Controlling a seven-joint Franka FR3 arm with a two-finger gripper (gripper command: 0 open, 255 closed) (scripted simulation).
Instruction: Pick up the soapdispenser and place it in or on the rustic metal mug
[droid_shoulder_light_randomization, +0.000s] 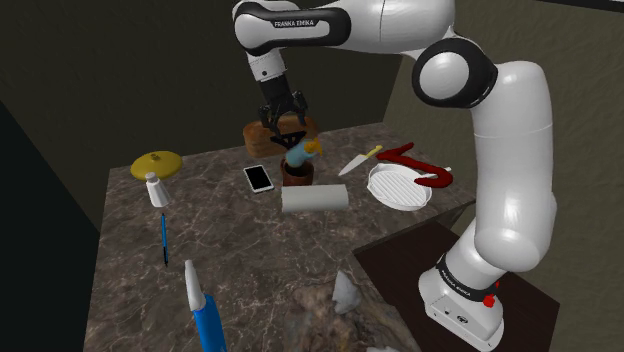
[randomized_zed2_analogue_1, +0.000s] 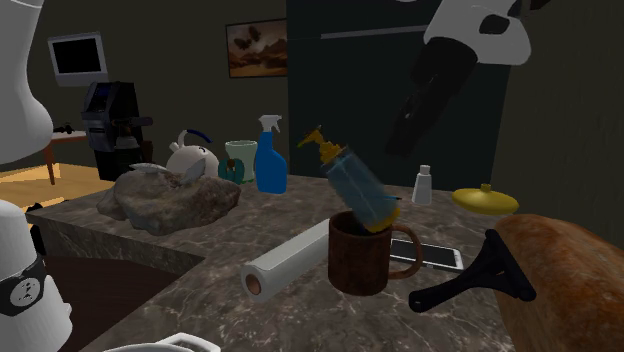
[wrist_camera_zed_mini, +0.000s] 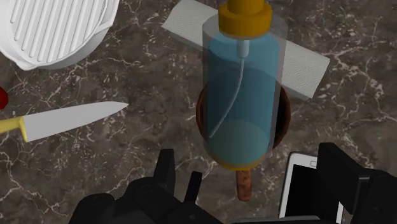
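Observation:
The soap dispenser (droid_shoulder_light_randomization: 300, 152) is a clear blue bottle with a yellow pump. It stands tilted inside the brown mug (droid_shoulder_light_randomization: 298, 176), base down in the cup and pump leaning out over the rim. In the second exterior view the soap dispenser (randomized_zed2_analogue_1: 358, 185) leans out of the mug (randomized_zed2_analogue_1: 360, 255) toward that view's left. My gripper (droid_shoulder_light_randomization: 284, 137) hovers just above it, open. In the wrist view the gripper (wrist_camera_zed_mini: 249, 156) straddles the base of the soap dispenser (wrist_camera_zed_mini: 242, 95) without touching it, and the mug's rim (wrist_camera_zed_mini: 201, 118) shows around the bottle.
Beside the mug lie a paper roll (droid_shoulder_light_randomization: 314, 198), a phone (droid_shoulder_light_randomization: 258, 178) and a knife (droid_shoulder_light_randomization: 358, 161). A white ridged plate (droid_shoulder_light_randomization: 402, 185) and a red object (droid_shoulder_light_randomization: 420, 165) sit toward the stand. A brown loaf (droid_shoulder_light_randomization: 258, 131) stands behind the gripper. A yellow lid (droid_shoulder_light_randomization: 157, 162), shaker (droid_shoulder_light_randomization: 157, 190) and spray bottle (droid_shoulder_light_randomization: 205, 310) are on the shoulder view's left.

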